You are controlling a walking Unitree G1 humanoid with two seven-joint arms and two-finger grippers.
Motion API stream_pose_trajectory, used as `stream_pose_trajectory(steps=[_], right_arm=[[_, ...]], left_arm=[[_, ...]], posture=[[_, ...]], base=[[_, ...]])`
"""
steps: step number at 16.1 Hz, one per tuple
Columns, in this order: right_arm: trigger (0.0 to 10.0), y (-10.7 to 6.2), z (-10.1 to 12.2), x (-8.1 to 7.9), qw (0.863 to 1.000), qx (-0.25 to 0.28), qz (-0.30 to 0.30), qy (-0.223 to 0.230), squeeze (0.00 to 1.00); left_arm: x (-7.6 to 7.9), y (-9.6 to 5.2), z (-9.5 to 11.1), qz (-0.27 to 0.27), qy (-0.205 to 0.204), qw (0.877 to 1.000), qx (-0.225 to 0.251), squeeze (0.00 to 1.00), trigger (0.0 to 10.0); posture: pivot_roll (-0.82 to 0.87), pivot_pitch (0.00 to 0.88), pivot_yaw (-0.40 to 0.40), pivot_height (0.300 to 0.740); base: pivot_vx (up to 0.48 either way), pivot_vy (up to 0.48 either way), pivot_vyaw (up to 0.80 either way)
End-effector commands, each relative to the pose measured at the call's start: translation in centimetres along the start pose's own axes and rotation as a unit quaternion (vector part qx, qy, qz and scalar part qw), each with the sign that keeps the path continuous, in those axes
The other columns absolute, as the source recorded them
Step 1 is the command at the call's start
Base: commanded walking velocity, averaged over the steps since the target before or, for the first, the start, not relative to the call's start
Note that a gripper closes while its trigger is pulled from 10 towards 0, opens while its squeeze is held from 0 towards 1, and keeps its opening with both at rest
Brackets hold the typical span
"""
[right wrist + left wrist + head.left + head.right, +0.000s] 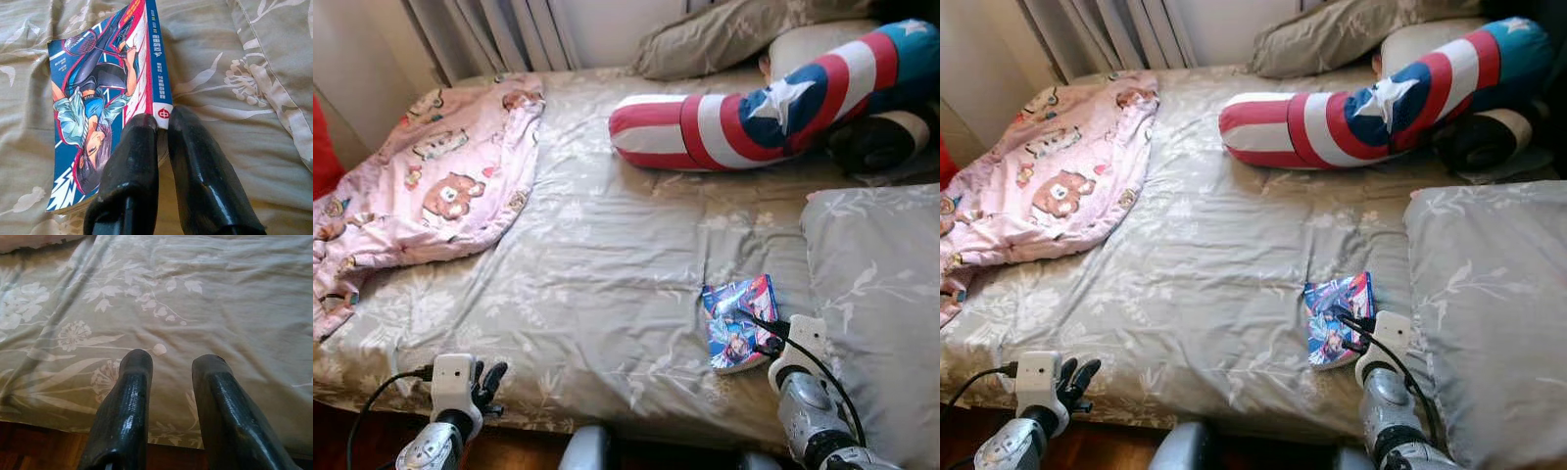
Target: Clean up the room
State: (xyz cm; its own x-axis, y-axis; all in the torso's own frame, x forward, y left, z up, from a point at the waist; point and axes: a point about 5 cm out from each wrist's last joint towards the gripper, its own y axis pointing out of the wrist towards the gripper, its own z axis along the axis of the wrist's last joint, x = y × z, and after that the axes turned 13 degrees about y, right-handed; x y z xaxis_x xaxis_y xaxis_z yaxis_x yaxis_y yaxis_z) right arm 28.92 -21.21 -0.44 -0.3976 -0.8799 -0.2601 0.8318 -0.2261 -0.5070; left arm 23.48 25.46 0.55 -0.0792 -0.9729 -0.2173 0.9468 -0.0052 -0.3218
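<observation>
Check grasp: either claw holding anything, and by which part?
Neither. Right claw hovers over the comic book at its spine corner, book lying on the bedsheet. Left claw open, holding nothing.

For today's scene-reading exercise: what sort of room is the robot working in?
Most likely a bedroom: a bed with floral sheets, grey pillows, a pink bear-print blanket and a striped star bolster. A comic book lies on it.

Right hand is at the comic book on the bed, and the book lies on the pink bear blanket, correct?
Not quite. The right hand is at the comic book, but the book lies on the grey floral sheet; the pink bear blanket is across the bed, per the left eye view.
</observation>
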Motion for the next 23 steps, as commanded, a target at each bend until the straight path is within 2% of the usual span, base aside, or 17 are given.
stream_pose_trajectory(steps=[1, 7, 8, 9, 10, 12, 13, 15, 17, 19, 20, 21, 23], right_arm=[[10.0, -0.1, -0.2, 0.3, 1.000, 0.000, -0.008, 0.008, 0.00], [10.0, -0.1, 0.0, 0.7, 1.000, 0.004, -0.016, 0.015, 0.00], [10.0, -0.1, 0.1, 0.8, 1.000, 0.005, -0.016, 0.016, 0.05], [10.0, -0.1, 0.1, 0.8, 1.000, 0.005, -0.016, 0.017, 0.48], [10.0, 0.0, 0.1, 0.9, 1.000, 0.006, -0.017, 0.017, 0.55], [10.0, -0.1, 0.1, 0.9, 1.000, 0.005, -0.017, 0.017, 0.56], [10.0, 0.0, 0.1, 1.0, 1.000, 0.004, -0.019, 0.016, 0.51], [10.0, -0.1, 0.1, 1.1, 1.000, 0.003, -0.022, 0.019, 0.26], [10.0, -0.1, -0.2, 1.4, 0.999, -0.002, -0.026, 0.025, 0.30], [10.0, -0.2, -0.2, 1.5, 0.999, -0.001, -0.028, 0.026, 0.29], [10.0, -0.2, 0.0, 1.4, 0.999, 0.005, -0.026, 0.031, 0.19], [10.0, -0.1, 0.2, 1.1, 0.999, 0.016, -0.015, 0.030, 0.00], [10.0, -0.3, -0.1, -0.1, 0.999, 0.026, 0.027, 0.001, 0.00]], left_arm=[[-0.1, -0.5, -0.7, 0.002, -0.002, 1.000, -0.017, 0.00, 10.0], [-0.1, -0.9, -0.9, 0.004, -0.003, 1.000, -0.024, 0.00, 10.0], [-0.1, -1.0, -1.0, 0.005, -0.004, 1.000, -0.026, 0.00, 10.0], [-0.1, -1.0, -1.0, 0.006, -0.005, 1.000, -0.027, 0.00, 10.0], [-0.1, -1.0, -1.0, 0.006, -0.005, 1.000, -0.027, 0.00, 10.0], [-0.1, -1.0, -1.0, 0.006, -0.006, 1.000, -0.028, 0.00, 10.0], [0.1, -0.9, -1.0, 0.006, -0.008, 1.000, -0.028, 0.00, 10.0], [0.2, -0.9, -0.9, 0.004, -0.009, 1.000, -0.028, 0.00, 10.0], [0.3, -0.8, -0.9, 0.004, -0.011, 1.000, -0.028, 0.00, 10.0], [0.4, -0.6, -0.8, 0.005, -0.013, 1.000, -0.028, 0.00, 10.0], [0.4, -0.5, -0.8, 0.006, -0.014, 0.999, -0.029, 0.00, 10.0], [0.5, -0.4, -0.9, 0.007, -0.016, 0.999, -0.030, 0.00, 10.0], [0.7, -0.1, -0.9, 0.014, -0.023, 0.999, -0.031, 0.00, 10.0]], posture=[[0.15, 0.164, 0.129, 0.650], [0.15, 0.170, 0.124, 0.650], [0.15, 0.171, 0.124, 0.650], [0.15, 0.171, 0.122, 0.650], [0.15, 0.172, 0.121, 0.650], [0.15, 0.169, 0.118, 0.650], [0.15, 0.166, 0.116, 0.650], [0.16, 0.163, 0.113, 0.650], [0.15, 0.159, 0.112, 0.650], [0.15, 0.151, 0.109, 0.650], [0.15, 0.146, 0.106, 0.650], [0.14, 0.137, 0.100, 0.650], [0.13, 0.116, 0.088, 0.650]], base=[[0.000, 0.000, 0.00], [0.000, 0.000, 0.00], [0.000, 0.000, 0.00], [0.000, 0.000, 0.00], [0.000, 0.000, 0.00], [0.000, 0.000, 0.00], [0.000, 0.000, 0.00], [0.000, 0.000, 0.00], [0.000, 0.000, 0.00], [0.000, 0.000, 0.00], [0.000, 0.000, 0.00], [0.000, 0.000, 0.00], [0.000, 0.000, 0.00]])
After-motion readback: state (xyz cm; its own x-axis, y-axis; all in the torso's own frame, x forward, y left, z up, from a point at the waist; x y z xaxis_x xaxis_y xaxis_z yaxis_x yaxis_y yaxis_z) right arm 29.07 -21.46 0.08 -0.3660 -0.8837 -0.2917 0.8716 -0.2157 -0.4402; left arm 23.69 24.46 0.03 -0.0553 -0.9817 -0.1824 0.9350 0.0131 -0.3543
